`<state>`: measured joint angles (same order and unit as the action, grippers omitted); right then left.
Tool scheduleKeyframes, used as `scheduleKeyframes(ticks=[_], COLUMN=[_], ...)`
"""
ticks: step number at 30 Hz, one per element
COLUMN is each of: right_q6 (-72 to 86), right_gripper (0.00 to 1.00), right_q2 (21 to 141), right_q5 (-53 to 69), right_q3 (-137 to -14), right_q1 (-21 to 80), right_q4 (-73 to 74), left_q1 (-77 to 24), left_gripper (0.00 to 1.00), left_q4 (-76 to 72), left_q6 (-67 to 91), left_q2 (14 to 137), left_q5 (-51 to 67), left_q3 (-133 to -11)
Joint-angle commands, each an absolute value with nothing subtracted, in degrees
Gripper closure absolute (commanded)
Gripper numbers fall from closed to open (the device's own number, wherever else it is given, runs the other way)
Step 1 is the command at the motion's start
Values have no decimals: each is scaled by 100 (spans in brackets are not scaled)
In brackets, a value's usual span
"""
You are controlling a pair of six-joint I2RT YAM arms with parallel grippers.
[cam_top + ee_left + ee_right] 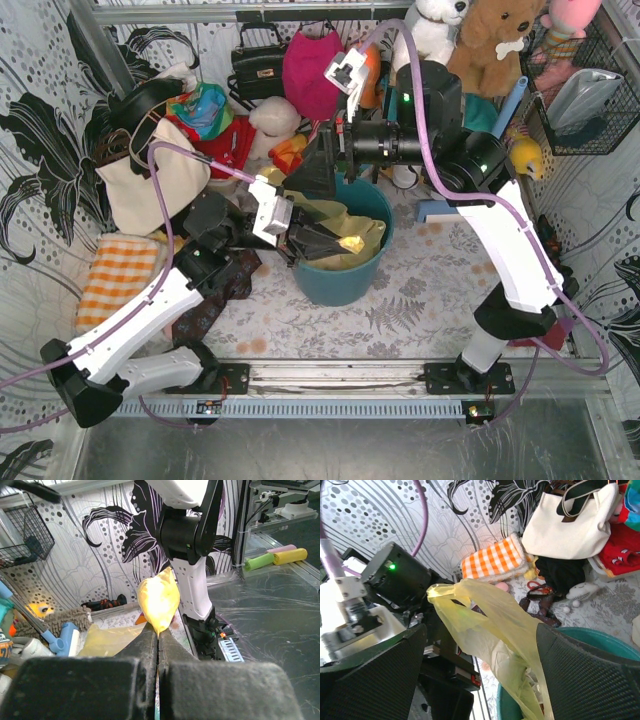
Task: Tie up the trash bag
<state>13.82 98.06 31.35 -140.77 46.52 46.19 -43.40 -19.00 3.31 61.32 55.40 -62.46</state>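
The trash bag (362,232), thin yellow plastic, sits inside the teal bin (340,280). My left gripper (335,243) reaches over the bin's left rim and is shut on a flap of the bag. In the left wrist view that flap (159,597) sticks up from the closed jaws (158,632). My right gripper (303,183) hangs open above the bin's back-left rim. In the right wrist view a stretched strip of the bag (492,625), ending in a handle loop (442,592), runs between the wide-apart fingers (590,675) without touching them. Crumpled white paper shows through the bag.
A cream tote bag (150,185) and an orange checked cloth (118,275) lie at the left. A dark strappy item (225,285) rests by the left arm. Plush toys (495,40), a pink bag (310,70) and a wire basket (590,95) crowd the back.
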Motion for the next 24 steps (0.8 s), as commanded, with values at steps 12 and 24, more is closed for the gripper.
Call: scheduleKeyframes(ticks=[12,24], right_q6=[1083,1135], right_gripper=[9,44], right_q2=[10121,10538], right_q5=[3222,2976], right_q3=[-14386,-14623], right_q1=[5023,5212], right_q4=[4229,4221], left_q1=[-4332,-4337], left_gripper=[100,100], left_q4=[-2480,-2447], left_q6=[698,780], left_q2=[5910,5583], left_q5=[5678,5564], left_q3=[-5974,-5800])
